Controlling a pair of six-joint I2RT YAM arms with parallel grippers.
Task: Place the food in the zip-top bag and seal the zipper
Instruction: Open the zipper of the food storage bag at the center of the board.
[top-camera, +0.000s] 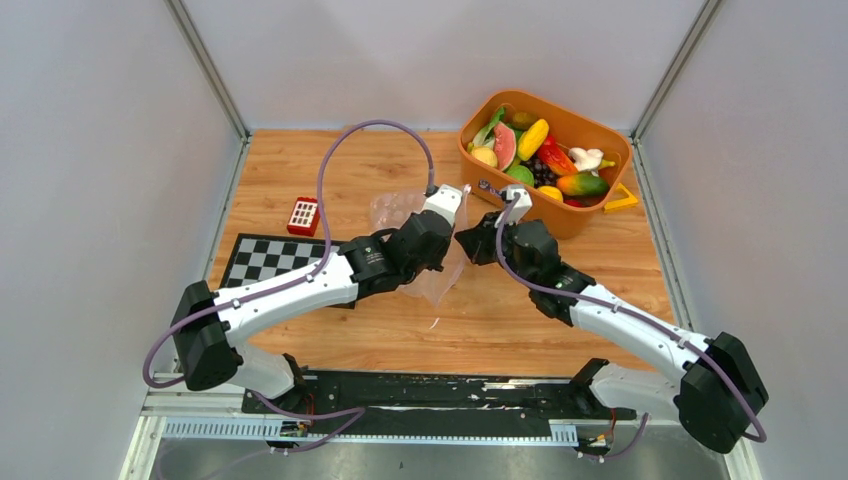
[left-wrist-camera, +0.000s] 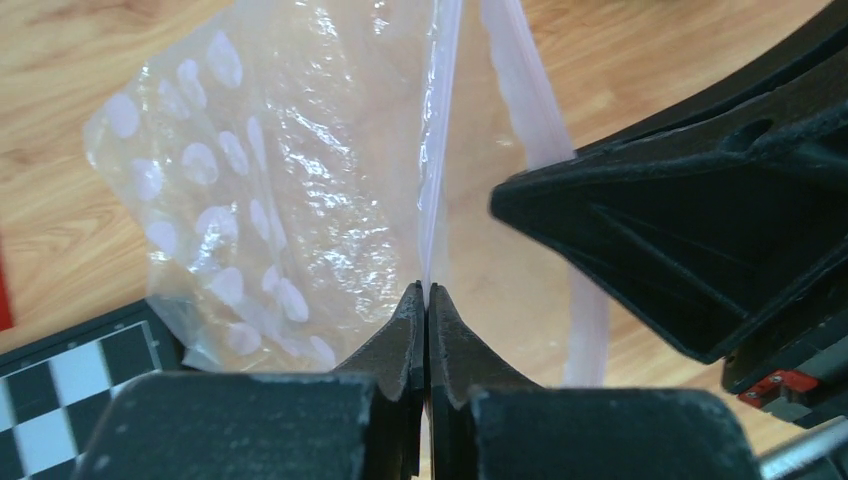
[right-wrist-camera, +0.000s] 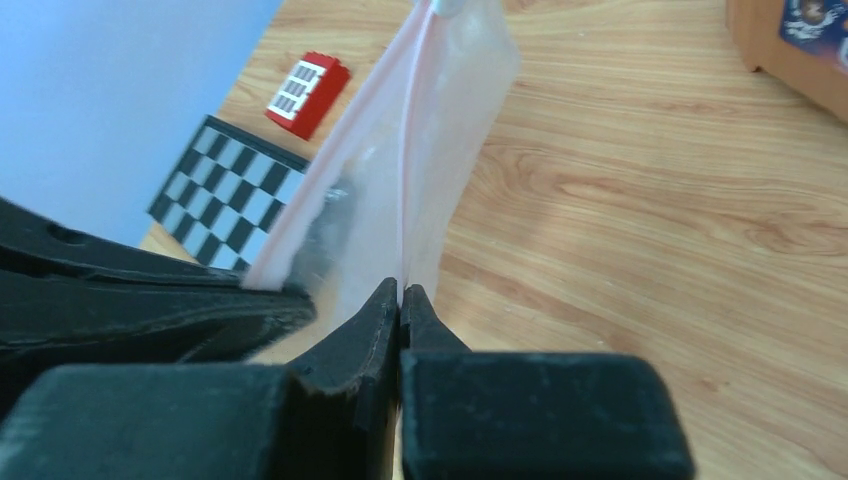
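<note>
Two grippers, both on the bag (left-wrist-camera: 290, 170), one on each lip of its mouth.

Left gripper (left-wrist-camera: 427, 300): fingers pressed together on one strip of the zipper (left-wrist-camera: 438, 150), no gap at the tips. Right gripper (right-wrist-camera: 400, 295): same, pinched onto the other strip. The mouth was parted. The two strips splayed into a narrow V, widest at the grippers and closing further along. In each wrist view the other arm's black finger sat right alongside, against the plastic. Zipper not sealed.

Position: bag held over the middle of the table (top-camera: 500, 320), just near-left of the orange basket (top-camera: 580, 222), with the grippers almost nose to nose.

Orientation: each strip ran straight out from the fingertips holding it, so the mouth edge pointed away from both grippers. From above, the bag's length ran roughly far to near. The dotted body bulged out on the far-left side of the left wrist, toward the red block (top-camera: 303, 215). A crumpled end showed on the near side, below the wrists. Couldn't tell whether that lower end touched the wood.

Food (top-camera: 540, 160) was heaped in the basket at the far right, apart from the bag: watermelon slice (top-camera: 505, 145), grapes (top-camera: 542, 172) and mango (top-camera: 582, 184) on top.

Checkerboard (top-camera: 265, 258) lay flat on the left, partly under the left arm, with the red block just past its far edge.
</note>
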